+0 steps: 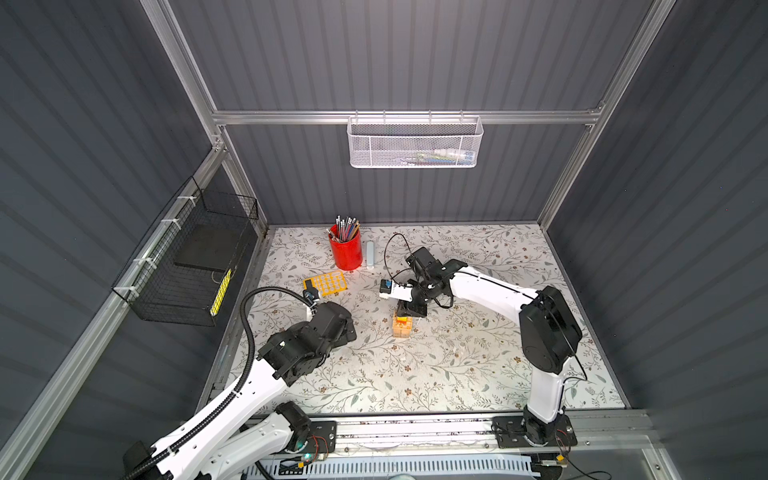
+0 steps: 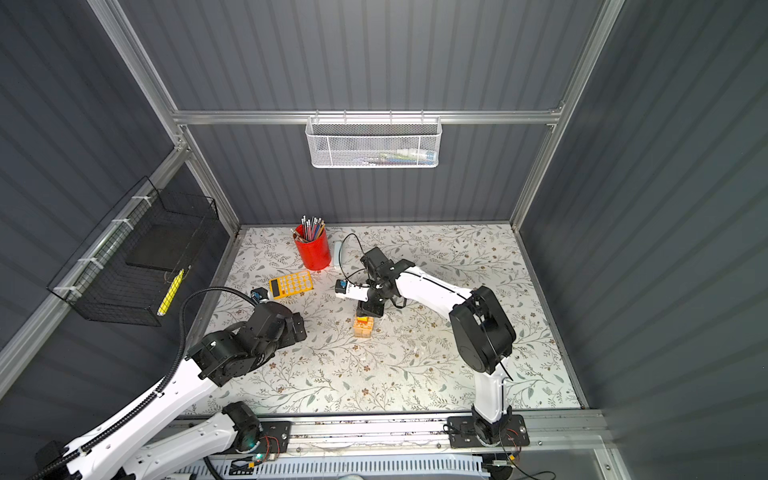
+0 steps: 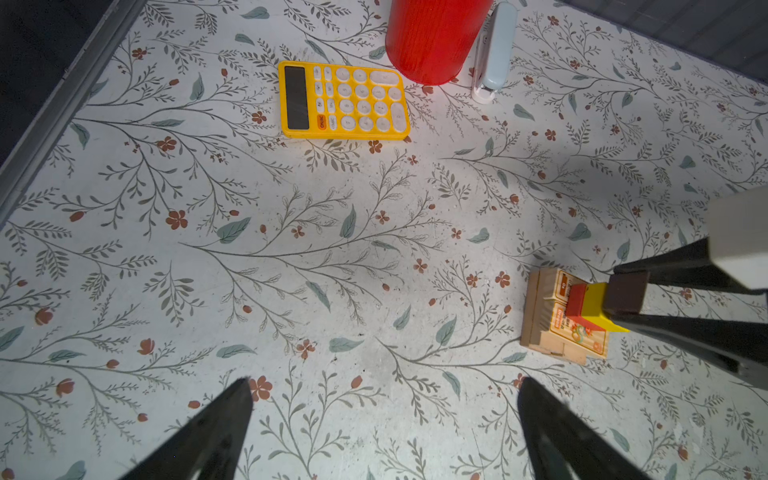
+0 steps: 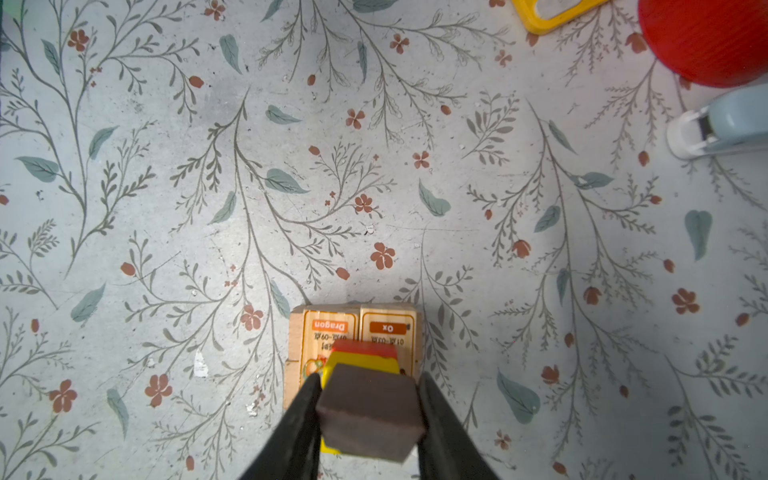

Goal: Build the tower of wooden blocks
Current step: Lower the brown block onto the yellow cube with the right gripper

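Closest to us, the dark brown block (image 4: 370,415) sits between the right fingers (image 4: 291,428) over the yellow cube (image 4: 361,365) atop the wood block tower (image 4: 386,328), on the desk (image 4: 166,208) right of the red pencil cup (image 1: 345,249) and nearer us. We judge this the capping step; whether those fingers grip or just flank it we cannot tell, and next they must part and rise straight. Our left fingers (image 3: 212,432) hang spread, empty.
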Available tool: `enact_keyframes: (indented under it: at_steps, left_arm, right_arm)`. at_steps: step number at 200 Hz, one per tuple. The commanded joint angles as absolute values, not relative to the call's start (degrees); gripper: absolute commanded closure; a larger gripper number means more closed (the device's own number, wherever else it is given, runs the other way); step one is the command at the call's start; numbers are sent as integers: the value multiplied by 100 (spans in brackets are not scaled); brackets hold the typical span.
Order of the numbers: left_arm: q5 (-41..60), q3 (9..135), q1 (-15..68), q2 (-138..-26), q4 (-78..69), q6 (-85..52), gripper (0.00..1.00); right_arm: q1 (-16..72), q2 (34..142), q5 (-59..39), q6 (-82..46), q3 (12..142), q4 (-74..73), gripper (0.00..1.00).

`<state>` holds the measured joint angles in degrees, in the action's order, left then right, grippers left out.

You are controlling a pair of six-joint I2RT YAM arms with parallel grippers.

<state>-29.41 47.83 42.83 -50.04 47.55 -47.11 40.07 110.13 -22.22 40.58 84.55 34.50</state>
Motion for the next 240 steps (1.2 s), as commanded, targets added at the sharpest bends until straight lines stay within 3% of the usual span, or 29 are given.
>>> enact_keyframes:
  at_steps: [1, 55, 240]
  left_arm:
    - [-3056, 4753, 4307, -4952, 4869, -4692, 0]
    - [-3033, 4755, 4312, -4941, 4877, -4696, 0]
    - [-3032, 4783, 4308, -4896, 4930, -4747, 0]
  right_arm:
    - [4043, 11090, -2212, 4059, 8581, 3593, 60]
    - [4052, 11008, -2205, 4035, 8527, 3578, 55]
    - [4050, 10644, -2217, 4050, 8242, 3402, 61]
